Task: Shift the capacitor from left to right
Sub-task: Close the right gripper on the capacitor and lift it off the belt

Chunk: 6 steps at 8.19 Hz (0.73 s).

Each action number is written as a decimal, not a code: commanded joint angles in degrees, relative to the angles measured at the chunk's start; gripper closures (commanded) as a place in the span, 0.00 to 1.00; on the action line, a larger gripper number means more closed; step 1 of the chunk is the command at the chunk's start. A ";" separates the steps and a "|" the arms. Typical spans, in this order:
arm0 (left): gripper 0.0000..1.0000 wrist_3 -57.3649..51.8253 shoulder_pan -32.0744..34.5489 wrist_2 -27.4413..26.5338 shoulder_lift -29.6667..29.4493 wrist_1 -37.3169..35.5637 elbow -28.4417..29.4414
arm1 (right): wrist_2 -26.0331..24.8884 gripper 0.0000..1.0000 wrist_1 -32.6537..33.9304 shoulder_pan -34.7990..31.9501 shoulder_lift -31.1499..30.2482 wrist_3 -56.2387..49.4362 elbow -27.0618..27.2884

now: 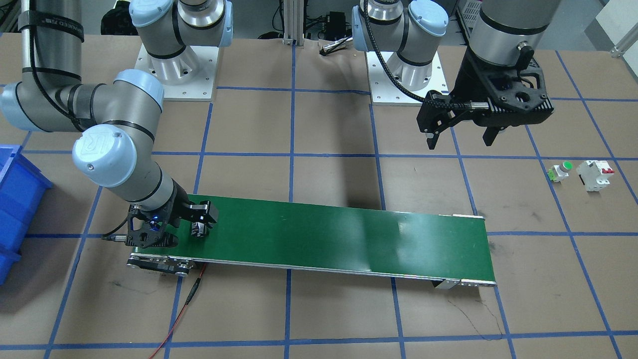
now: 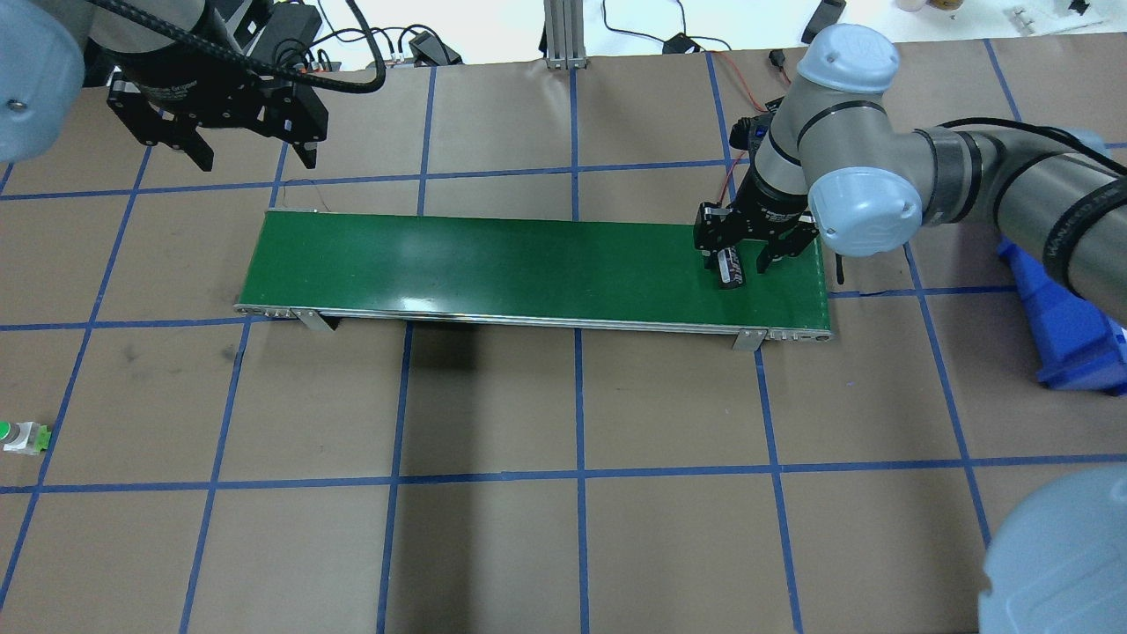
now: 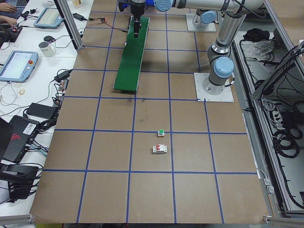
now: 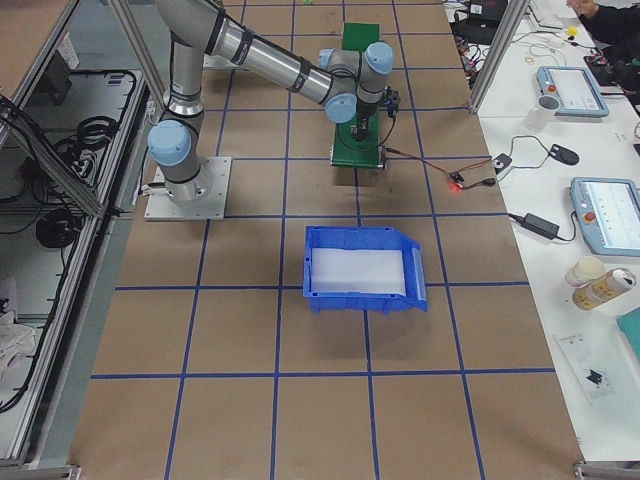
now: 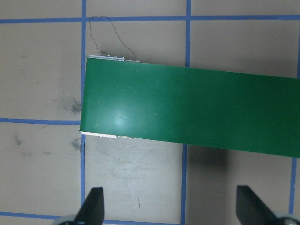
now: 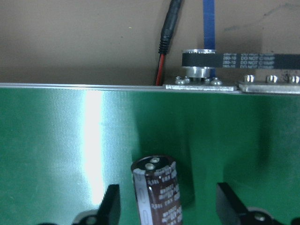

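The capacitor (image 2: 729, 267), a stubby dark brown cylinder with pale marks, rests on the right end of the green conveyor belt (image 2: 528, 264). My right gripper (image 2: 744, 262) is low over it, open, with one finger on each side. In the right wrist view the capacitor (image 6: 157, 192) sits between the fingers (image 6: 112, 206), closer to the left one, with belt showing on both sides. The front view shows it (image 1: 198, 229) under the right gripper (image 1: 199, 222). My left gripper (image 2: 255, 158) is open and empty, raised beyond the belt's left end (image 5: 187, 108).
A green-topped push button (image 1: 562, 171) and a white circuit breaker (image 1: 595, 174) stand on the table at my far left. A blue bin (image 2: 1057, 326) sits to the right of the belt. A red wire (image 1: 184, 304) runs from the belt's right end.
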<state>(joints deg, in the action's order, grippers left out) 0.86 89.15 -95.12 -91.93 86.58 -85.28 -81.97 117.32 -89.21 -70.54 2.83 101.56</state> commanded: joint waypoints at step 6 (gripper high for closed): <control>0.00 0.02 -0.11 0.29 0.17 -0.71 0.03 | -11.01 1.00 -2.96 6.90 -3.72 -12.03 -5.66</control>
<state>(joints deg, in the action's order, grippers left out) 0.88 89.04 -94.84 -91.82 85.88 -85.25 -89.00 116.56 -87.31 -72.12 -4.20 98.43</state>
